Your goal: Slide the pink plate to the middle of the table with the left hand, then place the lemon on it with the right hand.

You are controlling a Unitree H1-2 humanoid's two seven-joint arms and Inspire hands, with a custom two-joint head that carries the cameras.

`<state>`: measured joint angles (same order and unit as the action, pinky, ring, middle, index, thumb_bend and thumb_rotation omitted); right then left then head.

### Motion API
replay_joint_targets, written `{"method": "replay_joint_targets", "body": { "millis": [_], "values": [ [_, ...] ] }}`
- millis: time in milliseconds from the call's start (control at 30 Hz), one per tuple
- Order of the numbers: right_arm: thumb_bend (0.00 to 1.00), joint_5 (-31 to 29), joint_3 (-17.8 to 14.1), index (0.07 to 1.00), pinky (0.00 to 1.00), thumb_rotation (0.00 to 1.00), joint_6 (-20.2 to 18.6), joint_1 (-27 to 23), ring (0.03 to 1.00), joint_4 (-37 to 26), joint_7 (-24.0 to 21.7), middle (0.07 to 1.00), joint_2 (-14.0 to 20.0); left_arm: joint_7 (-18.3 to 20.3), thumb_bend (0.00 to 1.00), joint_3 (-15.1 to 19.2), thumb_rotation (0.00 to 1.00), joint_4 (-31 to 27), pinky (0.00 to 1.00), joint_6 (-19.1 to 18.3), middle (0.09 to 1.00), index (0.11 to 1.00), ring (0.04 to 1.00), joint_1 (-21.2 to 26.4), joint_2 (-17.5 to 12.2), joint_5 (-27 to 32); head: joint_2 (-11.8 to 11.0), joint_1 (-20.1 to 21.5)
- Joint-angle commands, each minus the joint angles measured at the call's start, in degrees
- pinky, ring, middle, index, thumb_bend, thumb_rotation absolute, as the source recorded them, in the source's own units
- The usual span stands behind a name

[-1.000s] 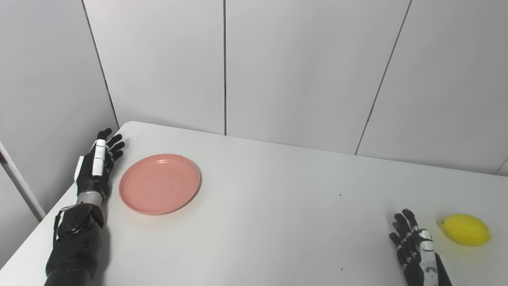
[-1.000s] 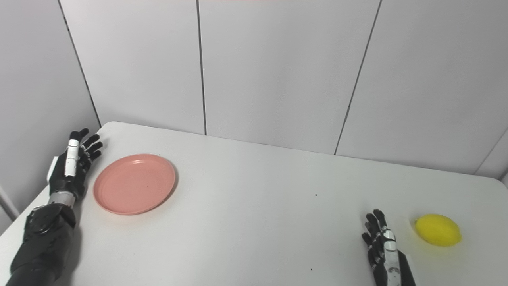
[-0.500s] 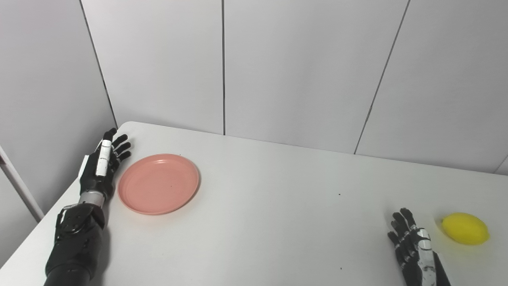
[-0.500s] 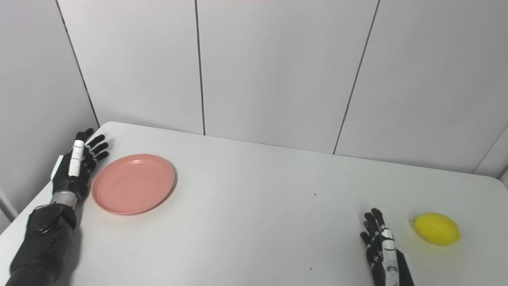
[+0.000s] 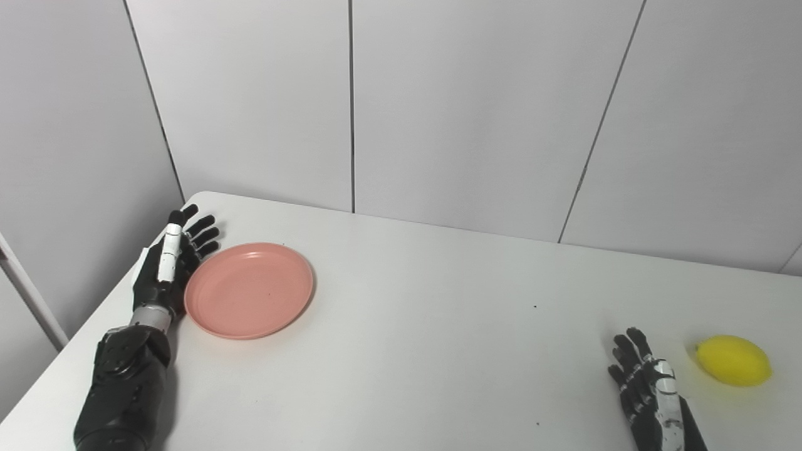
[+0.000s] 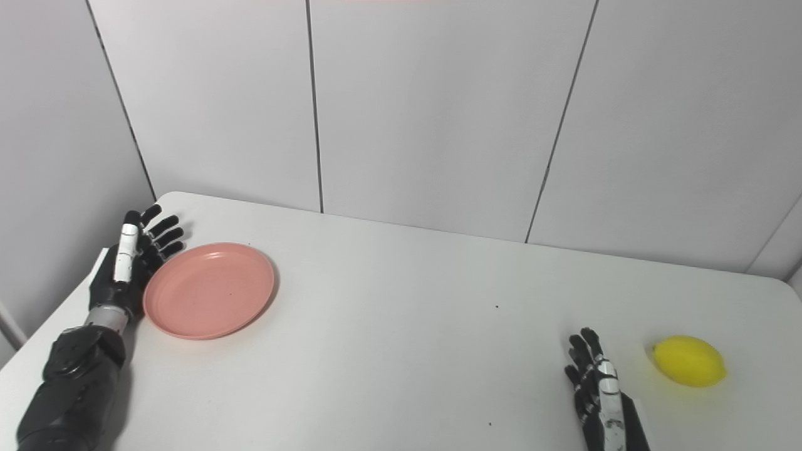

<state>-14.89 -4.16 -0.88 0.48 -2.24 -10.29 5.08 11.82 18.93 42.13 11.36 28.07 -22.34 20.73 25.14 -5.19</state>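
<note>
Left hand [image 5: 164, 269] open, against pink plate [image 5: 249, 289] rim.
Right hand [image 5: 648, 394] spread, empty, beside lemon [image 5: 734, 360].

Pink plate [image 5: 249, 290] far left, lemon [image 5: 734, 360] far right

My left hand [image 5: 164, 269] is black, with a white strip running along one of its fingers [image 5: 167, 260] and a silver band at the wrist; the forearm below is glossy black. My right hand [image 5: 648, 401] is black too, with white patches along its back and pale grey marks across the fingers [image 5: 626, 352]. The plate [image 5: 249, 290] is a plain salmon pink all over, with no pattern, only one tiny dark speck near its middle. The lemon [image 5: 734, 361] is bright, even yellow. The counter [image 5: 438, 326] is white, with a few small dark specks. The wall panels [image 5: 470, 106] are pale grey, split by thin dark seams.
</note>
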Motion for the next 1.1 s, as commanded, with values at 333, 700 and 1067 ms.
{"method": "replay_joint_targets", "body": {
  "millis": [333, 700, 1067],
  "values": [
    [0.72, -0.90, 0.95, 0.968, 1.00, 1.00, -1.78, 3.26, 0.990, 2.85, -0.06, 0.954, -1.98, -1.27, 0.81, -0.35, 0.85, -11.41, 0.84, -5.72, 0.851, 0.881, 0.834, -2.31, 2.82, 0.29, 0.48, 0.25],
    [0.73, -0.74, 1.06, 0.971, 1.00, 1.00, -1.56, 3.08, 0.992, 3.15, -0.17, 0.953, -1.96, -5.05, 0.83, -2.03, 0.87, -17.73, 0.80, -9.79, 0.813, 0.854, 0.801, -3.58, 5.77, -1.48, 0.63, 0.46],
    [0.74, -0.76, 1.26, 0.967, 1.00, 1.00, -1.62, 3.17, 0.994, 2.84, -0.10, 0.953, -2.15, -8.44, 0.79, -3.11, 0.87, -22.31, 0.81, -13.94, 0.803, 0.838, 0.806, -4.17, 9.15, -2.73, 0.84, 0.72]
  ]
}}
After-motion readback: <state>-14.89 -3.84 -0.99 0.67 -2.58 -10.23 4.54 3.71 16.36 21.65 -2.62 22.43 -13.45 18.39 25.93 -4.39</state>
